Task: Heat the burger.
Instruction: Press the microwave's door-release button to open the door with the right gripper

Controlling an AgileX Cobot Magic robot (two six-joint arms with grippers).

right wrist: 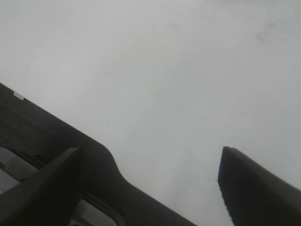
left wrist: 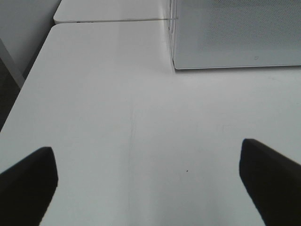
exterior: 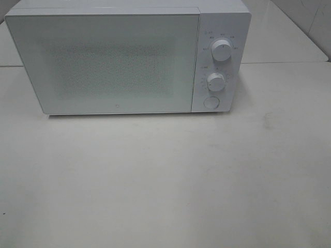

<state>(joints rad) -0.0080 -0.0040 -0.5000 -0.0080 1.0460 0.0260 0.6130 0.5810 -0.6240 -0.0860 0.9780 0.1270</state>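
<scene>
The burger is not in view in any frame. A white microwave [exterior: 129,57] stands at the back of the white table [exterior: 165,175] with its door shut; nothing can be seen through the door. My left gripper [left wrist: 148,181] is open over bare tabletop, nothing between its dark fingers [left wrist: 28,181], and the microwave's lower front corner [left wrist: 235,37] lies ahead of it. Over plain table surface my right gripper [right wrist: 150,183] is open too and holds nothing. Neither arm shows in the exterior high view.
The microwave carries two white knobs [exterior: 221,51] [exterior: 215,81] and a round button [exterior: 210,102] on its right panel. A seam [exterior: 289,63] separates a second table behind. A dark edge [right wrist: 51,136] with a grey surface beyond crosses the right wrist view.
</scene>
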